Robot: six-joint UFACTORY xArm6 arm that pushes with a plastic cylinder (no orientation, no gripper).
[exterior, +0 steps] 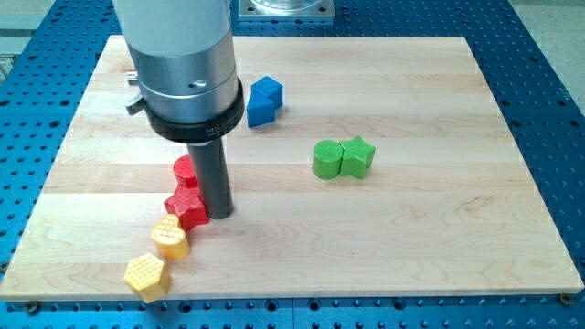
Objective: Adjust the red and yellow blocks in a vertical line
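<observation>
Two red blocks lie at the lower left of the wooden board [411,238]: a round red one [186,170] partly hidden behind the rod, and a star-shaped red one [187,208] just below it. Two yellow blocks continue the diagonal row down and to the left: a yellow block [170,237] touching the red star, and a yellow hexagonal block [146,276] near the board's bottom edge. My tip [218,214] is down on the board, right against the right side of the red star.
A blue block [264,100] sits near the view's top centre, just right of the arm's silver body [183,64]. A green round block [326,159] and a green star [357,156] touch each other right of centre. Blue perforated table surrounds the board.
</observation>
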